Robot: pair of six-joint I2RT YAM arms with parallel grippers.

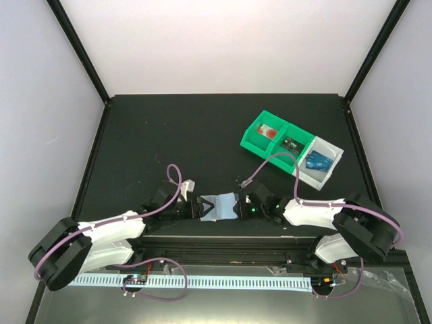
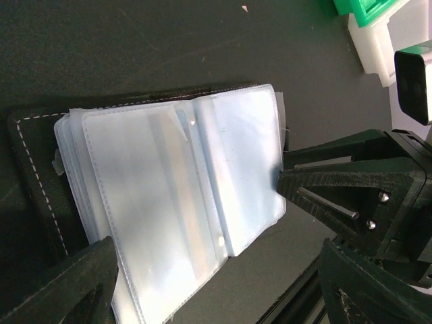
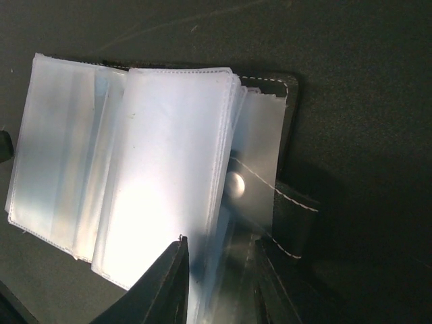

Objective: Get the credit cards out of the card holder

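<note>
Table (image 1: pixel 169 128): dark mat, both arms reaching in from the bottom edge of the top view.

Compartment tray (image 1: pixel 253 138): upper right of that view, well apart from the work. Several blue credit cards lie in its white end compartment.

Card holder (image 1: pixel 219 206): lower centre of the top view, lying open and flat between the two grippers. In both wrist views the clear leaves are fanned and no blue shows in any visible pocket.

Left gripper (image 1: pixel 197 208): jaws wide apart and clamping nothing, one finger over the holder's stitched dark corner at lower left of the left wrist view.

Right gripper (image 3: pixel 219 270): jaws close together at the bottom of its own view, with leaf edges running between them. Whether they pinch cannot be told.

Snap stud (image 3: pixel 235 183): just above the right fingers.

Judgement: step in hand is leafing through for remaining cards. Left should press down on the cover to pin it; right should lift one leaf only, slowly, keeping clear of the stud.
</note>
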